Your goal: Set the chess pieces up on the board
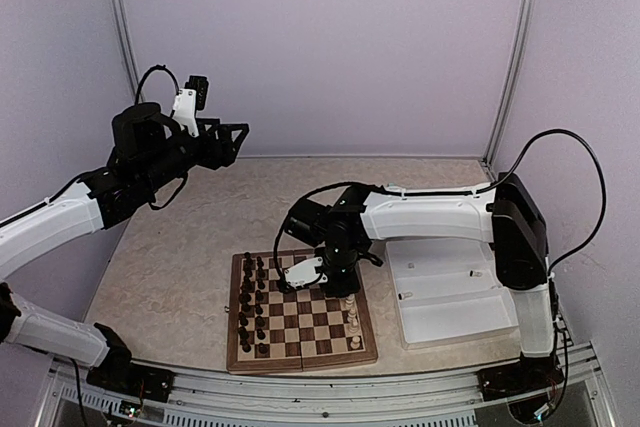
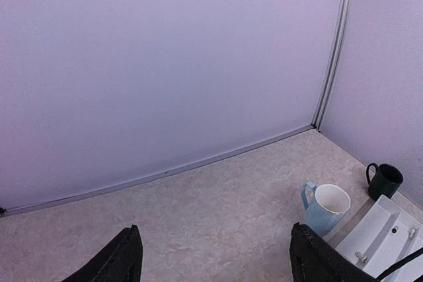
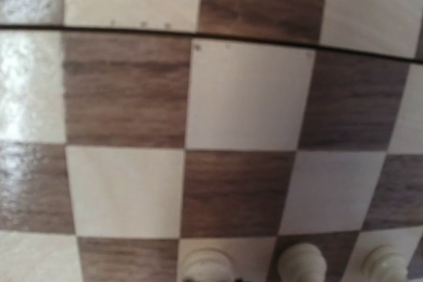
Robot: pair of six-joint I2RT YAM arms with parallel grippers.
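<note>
While right tool point(image 1: 343, 282) hangs closed tight over board point(image 1: 300, 325), left tool point(image 2: 215, 255) gapes wide; marbled beige table point(image 1: 170, 257), lilac walls point(image 1: 320, 47).

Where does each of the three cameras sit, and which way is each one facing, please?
Top external: above and behind the arm bases, looking down on the board, the white tray, the left arm and right arm.
Left wrist: on the raised left gripper, facing the back wall and a light-blue mug; its dark fingers show.
Right wrist: just above the board, looking down at squares and chess pieces; no fingers clearly show.
Shared: top and right wrist see the board; top and left wrist, the white tray.
</note>
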